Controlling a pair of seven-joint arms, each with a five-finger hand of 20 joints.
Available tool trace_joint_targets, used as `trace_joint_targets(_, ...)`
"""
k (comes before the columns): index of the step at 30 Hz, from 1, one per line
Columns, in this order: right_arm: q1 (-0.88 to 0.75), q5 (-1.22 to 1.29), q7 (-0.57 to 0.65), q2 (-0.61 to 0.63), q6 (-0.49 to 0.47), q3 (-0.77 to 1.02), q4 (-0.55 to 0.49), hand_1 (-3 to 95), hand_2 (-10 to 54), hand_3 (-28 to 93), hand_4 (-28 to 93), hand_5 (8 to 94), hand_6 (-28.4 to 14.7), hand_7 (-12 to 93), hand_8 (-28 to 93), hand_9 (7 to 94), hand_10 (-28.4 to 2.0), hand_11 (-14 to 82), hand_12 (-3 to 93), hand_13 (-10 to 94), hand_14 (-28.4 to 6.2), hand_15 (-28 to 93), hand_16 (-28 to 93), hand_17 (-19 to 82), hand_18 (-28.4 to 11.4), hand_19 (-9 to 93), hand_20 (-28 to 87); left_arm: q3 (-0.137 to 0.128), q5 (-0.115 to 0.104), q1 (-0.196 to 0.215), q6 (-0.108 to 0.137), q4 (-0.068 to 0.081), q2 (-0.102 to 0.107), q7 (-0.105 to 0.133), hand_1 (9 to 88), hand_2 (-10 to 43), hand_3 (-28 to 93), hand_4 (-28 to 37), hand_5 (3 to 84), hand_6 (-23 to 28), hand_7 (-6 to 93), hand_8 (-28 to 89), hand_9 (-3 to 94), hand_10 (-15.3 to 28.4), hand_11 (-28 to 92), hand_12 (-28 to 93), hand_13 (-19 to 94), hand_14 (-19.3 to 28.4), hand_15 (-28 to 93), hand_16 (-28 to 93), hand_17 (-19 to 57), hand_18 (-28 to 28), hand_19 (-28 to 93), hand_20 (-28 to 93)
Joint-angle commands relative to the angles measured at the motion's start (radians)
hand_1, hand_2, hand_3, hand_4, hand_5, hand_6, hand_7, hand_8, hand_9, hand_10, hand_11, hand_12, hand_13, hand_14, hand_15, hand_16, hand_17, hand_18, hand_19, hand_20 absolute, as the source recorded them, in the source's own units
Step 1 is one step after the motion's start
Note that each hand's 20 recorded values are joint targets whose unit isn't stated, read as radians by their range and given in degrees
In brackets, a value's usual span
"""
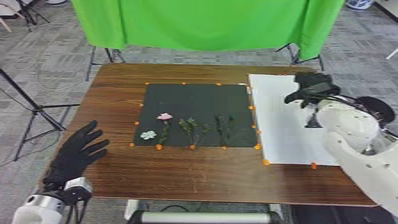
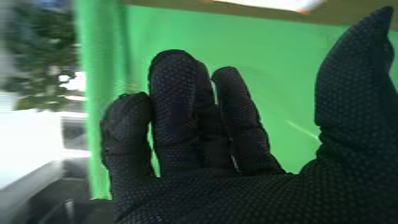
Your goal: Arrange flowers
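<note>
Right hand (image 1: 313, 86) empty, fingers extended; left hand (image 1: 71, 156) spread wide. Close-lying sprigs (image 1: 187, 125) may snag together under a broad pinch.

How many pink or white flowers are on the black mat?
2. The white flower is near the black mat's near left corner. The pink flower is a bit farther from the robot and slightly to the right.
</note>
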Motion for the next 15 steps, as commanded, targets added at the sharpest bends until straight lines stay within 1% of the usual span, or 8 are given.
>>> trace_joint_targets(1,-0.167,0.015,0.085,0.056,0.001,0.115,-0.015,23.1,-9.5,88,-28,33.2,-5.8,33,-13,40.2,-14.9,19.7,19.7,49,-8.9,76,20,25,-20.8,86,52,-0.006,-0.001,0.014,0.001,-0.004,-0.014,-0.007,25.6,-2.5,70,-24.5,23.0,2.2,21.8,-11,21.3,11.4,18,17,21,16.3,31,1,-9.2,22.4,43,10)
trace_joint_targets(4,-0.190,0.027,0.104,0.062,-0.012,0.138,-0.007,22.7,-9.5,88,-28,31.8,-6.2,33,-13,38.5,-15.7,18.5,19.7,48,-9.1,75,20,25,-21.1,86,52,-0.005,0.002,0.011,-0.002,-0.002,-0.016,-0.012,25.6,-2.5,70,-24.5,23.0,2.2,21.9,-11,21.3,11.3,18,17,21,16.3,31,1,-9.2,22.4,43,10)
trace_joint_targets(7,-0.201,0.036,0.125,0.066,-0.028,0.148,0.002,22.6,-9.5,88,-28,31.4,-6.4,32,-12,38.2,-15.8,18.0,19.9,47,-9.4,76,20,25,-21.1,85,52,0.002,0.003,0.002,-0.002,0.002,-0.015,-0.012,25.6,-2.5,70,-24.5,23.0,2.2,21.9,-11,21.3,11.3,18,17,20,16.3,31,1,-9.2,22.4,43,10)
trace_joint_targets(8,-0.217,0.036,0.131,0.070,-0.026,0.160,-0.001,22.6,-9.5,88,-28,31.3,-6.5,32,-12,38.1,-16.0,17.8,19.9,47,-9.4,76,20,25,-21.1,85,52,-0.005,0.001,0.016,0.002,-0.008,-0.012,-0.009,25.7,-2.5,70,-24.5,22.9,2.2,22.0,-11,21.3,11.3,18,17,20,16.3,31,1,-9.2,22.4,43,10)
trace_joint_targets(9,-0.226,0.033,0.134,0.073,-0.022,0.168,0.001,22.6,-9.5,88,-28,31.3,-6.5,32,-12,38.2,-16.1,17.4,19.7,47,-9.3,75,20,24,-21.1,85,52,-0.002,-0.001,0.015,0.000,-0.005,-0.011,-0.005,25.6,-2.5,70,-24.5,23.0,2.2,21.9,-11,21.3,11.3,18,17,20,16.3,31,1,-9.2,22.4,43,10)
trace_joint_targets(10,-0.225,0.035,0.140,0.074,-0.032,0.169,0.003,22.6,-9.5,88,-28,31.2,-6.5,32,-12,38.5,-16.3,16.8,19.5,48,-9.3,75,19,24,-21.1,85,52,-0.004,0.001,0.014,-0.001,-0.005,-0.014,-0.011,25.6,-2.5,70,-24.5,23.0,2.2,21.9,-11,21.3,11.3,18,17,21,16.3,30,1,-9.2,22.4,43,10)
trace_joint_targets(14,-0.224,0.046,0.172,0.083,-0.025,0.163,0.023,22.8,-9.5,88,-28,31.7,-6.4,32,-12,40.8,-16.7,14.9,17.9,50,-8.8,74,18,25,-21.1,85,52,-0.005,0.000,0.018,0.001,-0.006,-0.013,-0.008,25.6,-2.5,70,-24.5,22.9,2.2,22.0,-11,21.3,11.3,18,17,20,16.3,31,1,-9.2,22.3,43,10)
trace_joint_targets(15,-0.221,0.050,0.179,0.086,-0.023,0.160,0.030,22.8,-9.5,88,-28,31.9,-6.4,32,-12,41.0,-16.8,14.7,17.7,51,-8.9,74,18,25,-21.2,85,52,-0.006,0.001,0.014,-0.001,-0.005,-0.015,-0.011,25.6,-2.5,70,-24.5,22.9,2.2,22.0,-11,21.3,11.4,18,17,21,16.3,31,1,-9.2,22.4,43,10)
